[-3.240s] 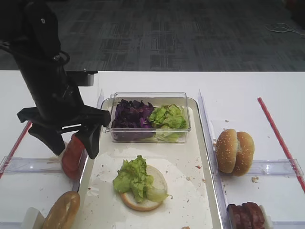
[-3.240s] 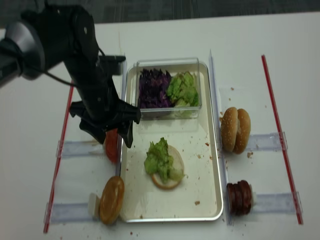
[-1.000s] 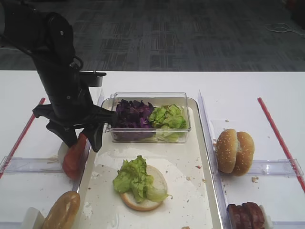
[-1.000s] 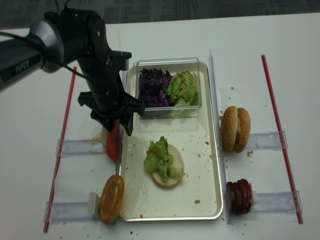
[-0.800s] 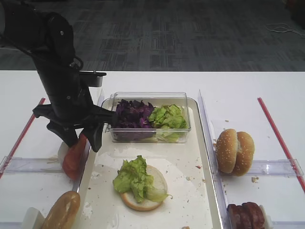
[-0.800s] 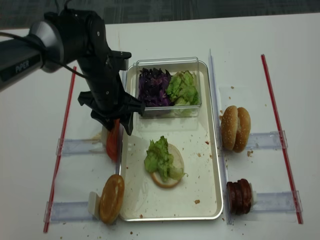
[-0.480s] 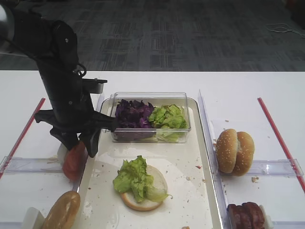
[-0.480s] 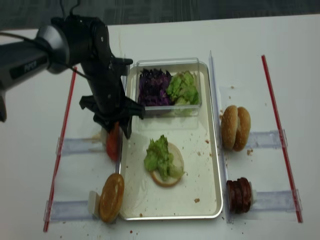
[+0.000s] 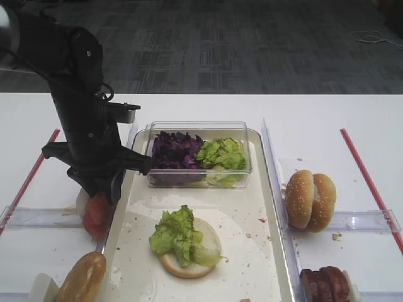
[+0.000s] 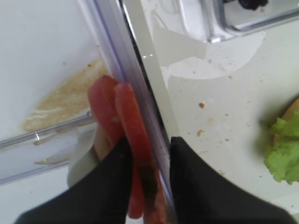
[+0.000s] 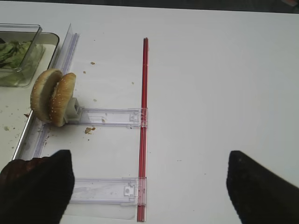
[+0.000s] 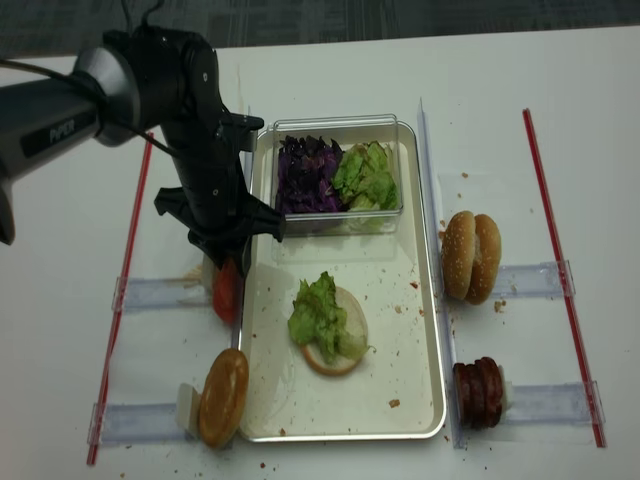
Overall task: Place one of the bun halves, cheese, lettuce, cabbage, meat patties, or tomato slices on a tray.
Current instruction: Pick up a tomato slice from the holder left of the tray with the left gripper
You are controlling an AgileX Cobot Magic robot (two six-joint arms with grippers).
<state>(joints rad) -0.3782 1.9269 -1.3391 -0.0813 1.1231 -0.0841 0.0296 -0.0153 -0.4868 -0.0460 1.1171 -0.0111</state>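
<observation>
Red tomato slices (image 10: 124,126), two visible, stood on edge in the rack just left of the tray (image 9: 264,251); the left hand (image 10: 142,186) had its fingers narrowed around one slice, apparently touching it, though the grip itself was partly hidden. Right hand (image 11: 140,186) hung wide apart over the bare surface (image 11: 210,93), holding nothing. Tray count: one bun half (image 9: 189,261) topped with one lettuce (image 9: 176,234) pile, plus one clear tub (image 9: 198,151) with purple cabbage (image 9: 175,150) and more lettuce. Off tray: two bun halves (image 9: 310,200) on edge at right, one (image 9: 82,277) at lower left, meat patties (image 12: 478,392) in the lower right rack, roughly three.
</observation>
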